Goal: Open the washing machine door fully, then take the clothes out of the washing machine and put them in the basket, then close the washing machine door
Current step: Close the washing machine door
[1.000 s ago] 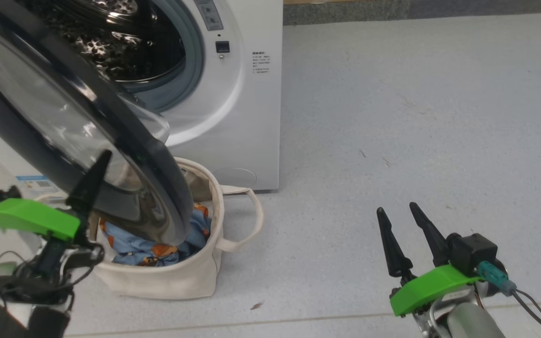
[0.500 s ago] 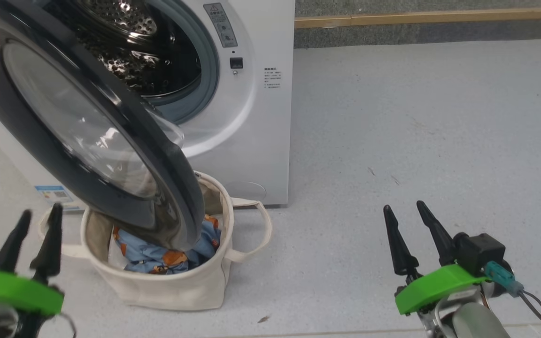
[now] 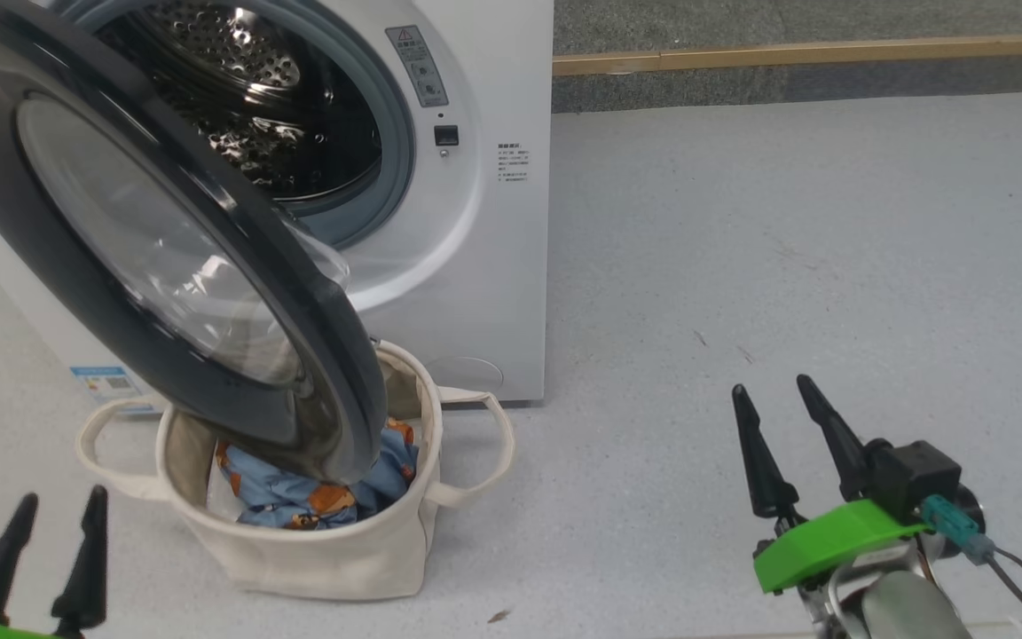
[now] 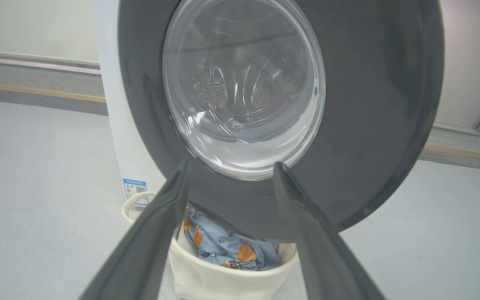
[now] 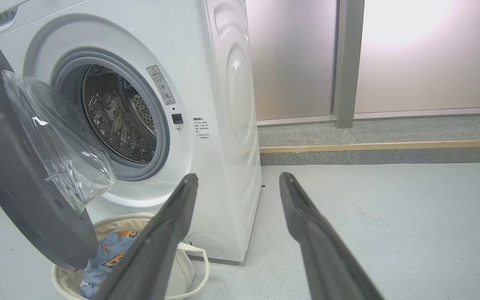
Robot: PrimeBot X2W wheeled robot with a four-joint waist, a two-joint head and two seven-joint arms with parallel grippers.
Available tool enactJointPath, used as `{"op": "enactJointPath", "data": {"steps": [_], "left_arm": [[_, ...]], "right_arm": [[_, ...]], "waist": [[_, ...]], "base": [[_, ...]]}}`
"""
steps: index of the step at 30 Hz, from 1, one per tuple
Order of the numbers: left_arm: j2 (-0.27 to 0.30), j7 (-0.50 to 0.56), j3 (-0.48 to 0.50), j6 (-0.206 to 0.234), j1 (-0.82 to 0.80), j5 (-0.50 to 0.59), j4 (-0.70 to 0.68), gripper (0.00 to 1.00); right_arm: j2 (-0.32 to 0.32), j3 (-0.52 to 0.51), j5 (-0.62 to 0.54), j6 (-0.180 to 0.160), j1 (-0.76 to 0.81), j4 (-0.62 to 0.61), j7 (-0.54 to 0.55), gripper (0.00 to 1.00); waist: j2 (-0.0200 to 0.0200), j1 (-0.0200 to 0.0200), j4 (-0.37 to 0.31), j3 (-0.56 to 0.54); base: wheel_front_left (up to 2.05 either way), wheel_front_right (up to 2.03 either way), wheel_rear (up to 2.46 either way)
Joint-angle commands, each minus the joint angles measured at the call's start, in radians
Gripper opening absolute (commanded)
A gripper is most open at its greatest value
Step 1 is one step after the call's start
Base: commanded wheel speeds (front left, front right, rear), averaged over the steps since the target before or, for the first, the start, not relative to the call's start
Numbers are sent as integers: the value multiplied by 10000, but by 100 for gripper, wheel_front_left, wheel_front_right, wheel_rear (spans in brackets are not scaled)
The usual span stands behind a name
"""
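Left tool low, level, spread wide

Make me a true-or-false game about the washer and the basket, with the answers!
1. The door is shut. False: it stands open, and the steel drum shows behind it.
2. The clothes lie in the basket. True.
3. The left gripper holds the door. False: its fingers are apart and hold nothing.
4. The right gripper is open and empty. True.
5. The basket stands on the floor in front of the washer, under the door's lower edge. True.
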Motion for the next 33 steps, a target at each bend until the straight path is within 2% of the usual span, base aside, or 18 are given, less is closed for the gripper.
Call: {"op": "enactJointPath", "data": {"steps": [1,6,12,20,33], "left_arm": [[293,-125,667,79,-421,133,-373,100],[-3,-129,1247,-6,-284,579,-538,100],[-347,-130,1586,-313,-354,884,-545,100],[-399,-131,1569,-571,-521,1105,-238,100],[-502,-131,1450,-702,-653,1179,65,100]], "right_arm": [[73,153,-78,2,-183,-406,-124,100],[73,-120,-278,2,-140,-489,-124,100],[74,-147,-175,2,-127,-431,-124,100],[74,-362,-267,2,-145,-93,-124,100],[74,-503,-82,2,-133,181,-124,100]], "waist": [[-1,0,-7,20],[-1,0,-94,75],[-1,0,-167,129],[-1,0,-105,182],[-1,0,-64,178]], "base": [[0,0,0],[0,0,0],[0,0,0],[0,0,0],[0,0,0]]}}
